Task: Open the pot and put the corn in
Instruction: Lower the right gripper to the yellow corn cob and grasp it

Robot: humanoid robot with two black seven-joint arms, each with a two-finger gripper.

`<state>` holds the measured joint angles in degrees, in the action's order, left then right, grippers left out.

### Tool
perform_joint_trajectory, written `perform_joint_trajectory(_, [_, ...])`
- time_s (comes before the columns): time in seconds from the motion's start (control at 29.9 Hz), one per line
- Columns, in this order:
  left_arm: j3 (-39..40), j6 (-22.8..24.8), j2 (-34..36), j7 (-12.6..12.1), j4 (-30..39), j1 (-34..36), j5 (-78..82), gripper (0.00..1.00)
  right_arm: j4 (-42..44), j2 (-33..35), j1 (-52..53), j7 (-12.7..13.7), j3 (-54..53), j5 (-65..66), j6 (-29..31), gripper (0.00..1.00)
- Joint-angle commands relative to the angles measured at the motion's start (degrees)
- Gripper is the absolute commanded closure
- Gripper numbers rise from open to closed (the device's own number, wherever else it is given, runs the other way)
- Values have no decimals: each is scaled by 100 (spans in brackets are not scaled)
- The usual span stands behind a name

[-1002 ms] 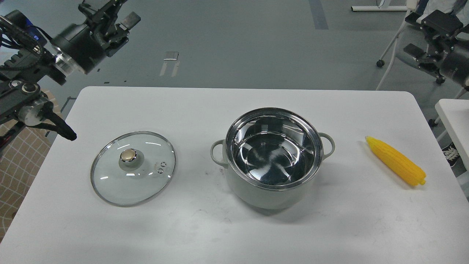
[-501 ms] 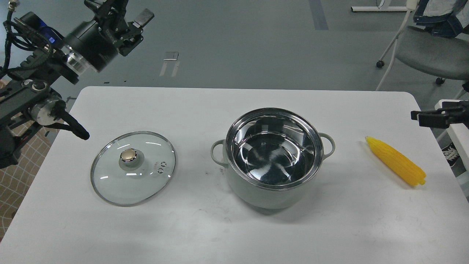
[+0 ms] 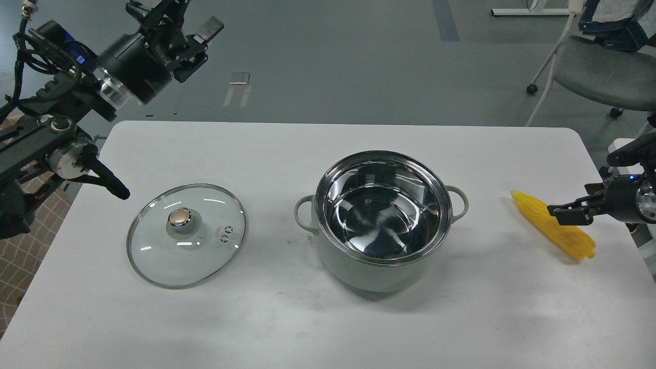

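Note:
The pot stands uncovered at the table's middle, its shiny steel interior empty. The corn lies on the table to the right of the pot, pointed end toward the far left. My right gripper comes in from the right edge, open, and its lower finger crosses in front of the cob's middle; I cannot tell whether it touches. My left gripper is open and empty, raised beyond the table's far left corner.
The round glass lid with a brass-coloured knob lies flat on the table left of the pot. A grey wheeled chair stands beyond the table's far right corner. A second white table's edge shows at the right.
My right gripper has dropped from high at the far right down to the corn. My left arm has shifted a little to the right and up. Pot, lid and corn have not moved.

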<state>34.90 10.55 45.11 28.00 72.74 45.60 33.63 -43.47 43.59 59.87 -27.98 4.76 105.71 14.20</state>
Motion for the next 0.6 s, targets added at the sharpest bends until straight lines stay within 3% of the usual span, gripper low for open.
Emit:
perform_joint_trajectory(0.0, [-1, -1, -11, 0, 3, -8, 3, 8, 268, -193, -2, -2, 253, 2, -171, 0])
perform_joint_trajectory(0.37, [-1, 26, -11, 0, 47, -17, 3, 8, 664, -703, -212, -2, 447, 2, -312, 4])
perform_joint_trajectory(0.47, [-1, 26, -11, 0, 47, -25, 12, 8, 848, -835, -239, -2, 605, 2, -356, 14])
perform_joint_trajectory(0.57, [-1, 26, -11, 0, 47, -25, 12, 8, 902, -861, -265, -2, 693, 2, -461, 38])
